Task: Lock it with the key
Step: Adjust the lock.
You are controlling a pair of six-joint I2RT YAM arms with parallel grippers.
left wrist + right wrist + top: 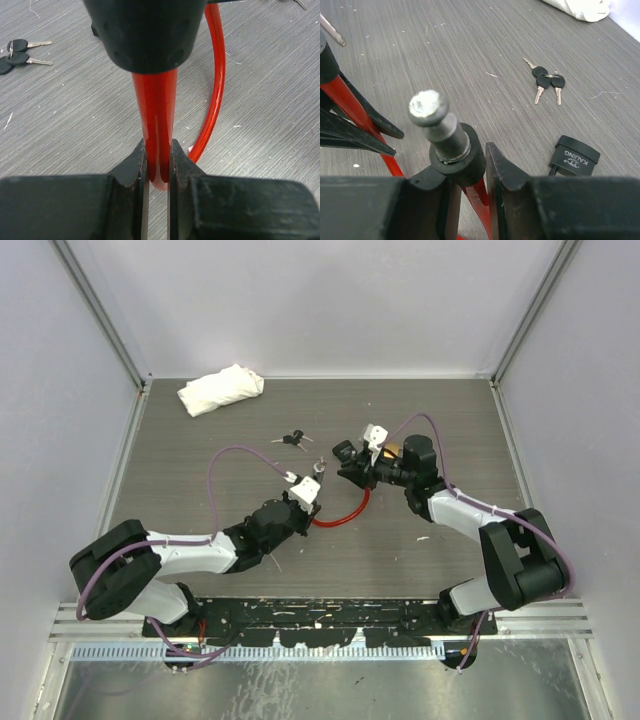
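Red cable lock [155, 110] held at both ends by the two claws, above a grey surface [200, 440].

"KAIJING" is printed in white on a small black tab [574, 156] lying at the lower right of the right wrist view; no other writing can be read. The left claw [159, 172] is closed on the red cable at the bottom centre of its view, with the black lock body [145, 30] just above it at the top. The right claw [465, 162] is clamped around the black collar below the metal pin end [432, 112]. Three black-headed keys [547, 82] lie apart from both claws, and a white cloth [220, 388] is seen at the upper left.
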